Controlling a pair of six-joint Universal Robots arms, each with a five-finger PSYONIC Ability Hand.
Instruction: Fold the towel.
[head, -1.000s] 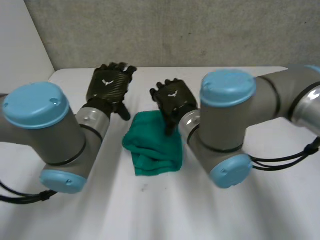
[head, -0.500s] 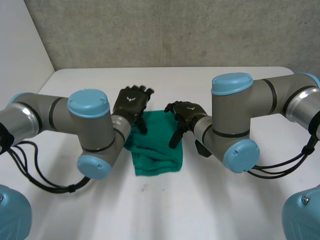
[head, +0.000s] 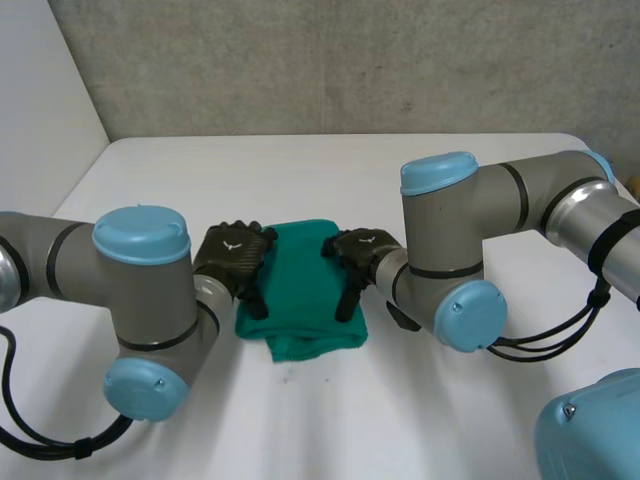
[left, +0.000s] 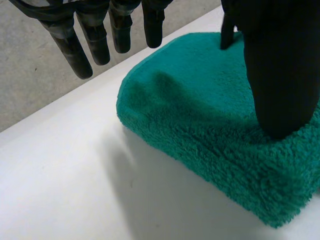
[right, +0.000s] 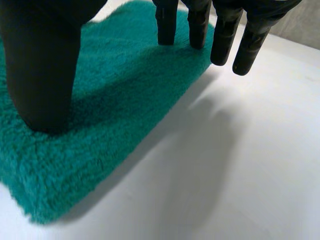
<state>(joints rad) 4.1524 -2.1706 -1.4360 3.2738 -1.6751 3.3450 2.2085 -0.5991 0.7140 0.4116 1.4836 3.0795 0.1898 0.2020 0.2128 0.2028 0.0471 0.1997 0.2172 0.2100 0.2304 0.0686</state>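
The step in hand is judged to be the pressing flat of an already folded towel (head: 303, 295). It is best done with even, straight-down pressure from both sides, so that the layers are not dragged sideways across the worktop (head: 300, 170). A clean vertical lift afterwards is advised, since the pile could catch on a fingertip and pull a layer open.

The left hand (head: 232, 256) is set at the towel's left edge and the right hand (head: 358, 252) at its right edge. Both are released, not grasping. In each wrist view the thumb (left: 277, 75) is rested on the cloth, while the straight fingers (left: 95, 40) are held just above or past the edge.

The towel is seen as a thick, plush green pad of several layers. It is laid near the middle of the worktop, between the two hands. Its folded edges are rounded and bulky, and its outline is slightly uneven at the near corner.
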